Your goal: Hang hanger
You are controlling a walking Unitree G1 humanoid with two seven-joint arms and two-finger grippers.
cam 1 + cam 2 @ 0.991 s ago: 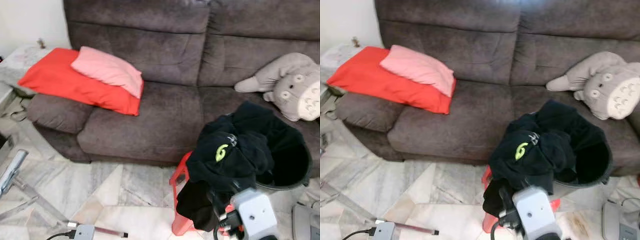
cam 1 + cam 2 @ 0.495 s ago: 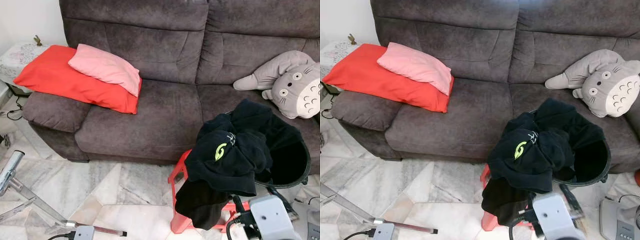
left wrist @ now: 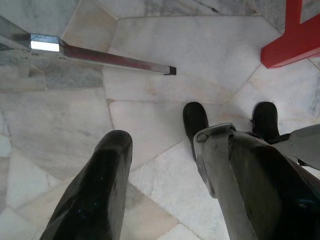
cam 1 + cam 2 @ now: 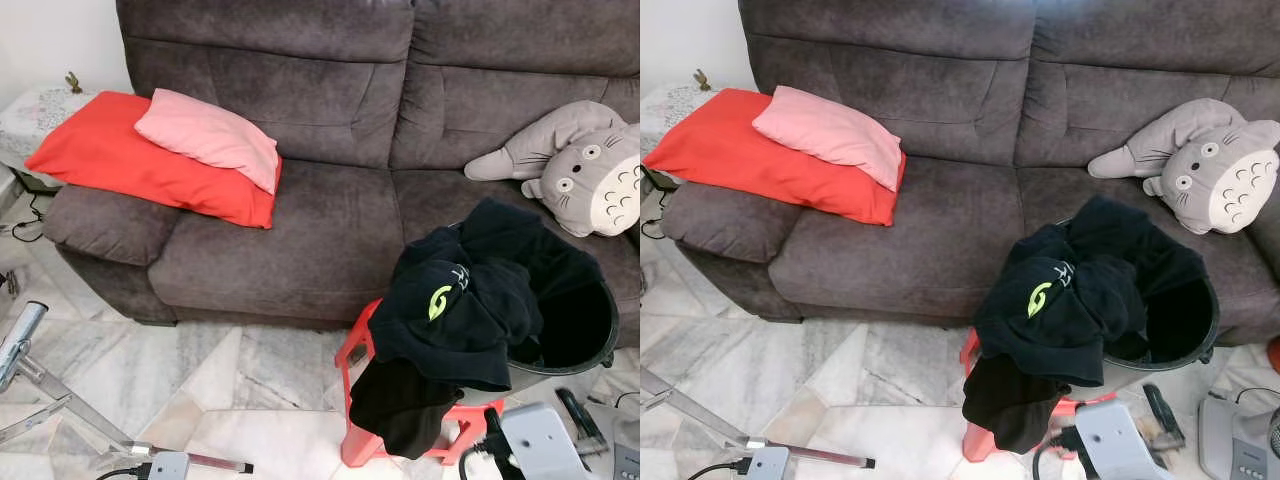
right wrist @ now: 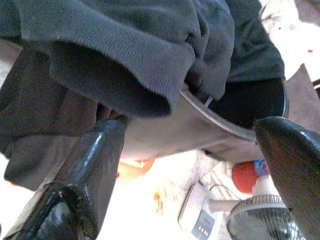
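A heap of black clothes (image 4: pixel 470 300) with a green logo spills out of a black basket (image 4: pixel 585 335) standing on a red stool (image 4: pixel 360 440) in front of the sofa. I cannot make out a hanger. My right arm's silver wrist (image 4: pixel 535 450) is low at the bottom right, just below the heap, with one black finger (image 4: pixel 572 408) beside the basket. In the right wrist view my right gripper (image 5: pixel 192 125) is open, its fingers spread under the hanging cloth (image 5: pixel 125 55) and the basket's rim. My left gripper (image 3: pixel 167 145) is open, pointing down at the marble floor.
A grey sofa (image 4: pixel 330 230) carries a red cushion (image 4: pixel 120 165), a pink pillow (image 4: pixel 210 135) and a grey plush toy (image 4: pixel 585 165). A metal stand's legs (image 4: pixel 60 400) cross the floor at the lower left. A fan (image 5: pixel 260 225) and a white device (image 4: pixel 1235 440) sit on the right.
My right arm has dropped down and to the right, away from the clothes heap. The camera has barely moved. The clothes and basket have not moved.
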